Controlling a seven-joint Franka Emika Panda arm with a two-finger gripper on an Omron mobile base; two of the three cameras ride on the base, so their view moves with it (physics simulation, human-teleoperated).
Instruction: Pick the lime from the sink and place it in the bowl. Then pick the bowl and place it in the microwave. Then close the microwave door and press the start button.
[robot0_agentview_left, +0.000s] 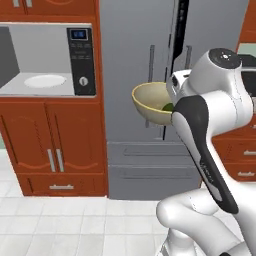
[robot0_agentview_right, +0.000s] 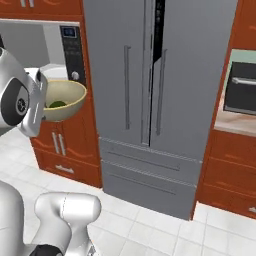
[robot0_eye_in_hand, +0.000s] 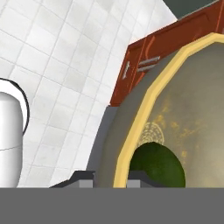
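Note:
My gripper (robot0_eye_in_hand: 114, 179) is shut on the pale rim of the olive-tan bowl (robot0_eye_in_hand: 188, 109), one finger outside the wall and one inside. The bowl (robot0_agentview_left: 150, 102) hangs in the air in front of the fridge, level with the microwave. Inside it, the dark green lime (robot0_agentview_left: 168, 106) rests against the wall nearest the hand. From the right, the bowl (robot0_agentview_right: 62, 100) and the lime (robot0_agentview_right: 56, 104) show beside my wrist. The microwave (robot0_agentview_left: 45, 60) stands open at the left, with its white turntable (robot0_agentview_left: 45, 80) bare and its black control panel (robot0_agentview_left: 82, 60) on the right side. Its door (robot0_agentview_left: 7, 50) is swung out at the far left.
A tall grey fridge (robot0_agentview_right: 150, 90) with two vertical handles stands straight behind the bowl. Red-brown cabinets (robot0_agentview_left: 52, 150) sit under the microwave. A counter with a dark oven (robot0_agentview_right: 240, 90) lies at the right. White floor tiles (robot0_agentview_right: 150, 225) spread in front.

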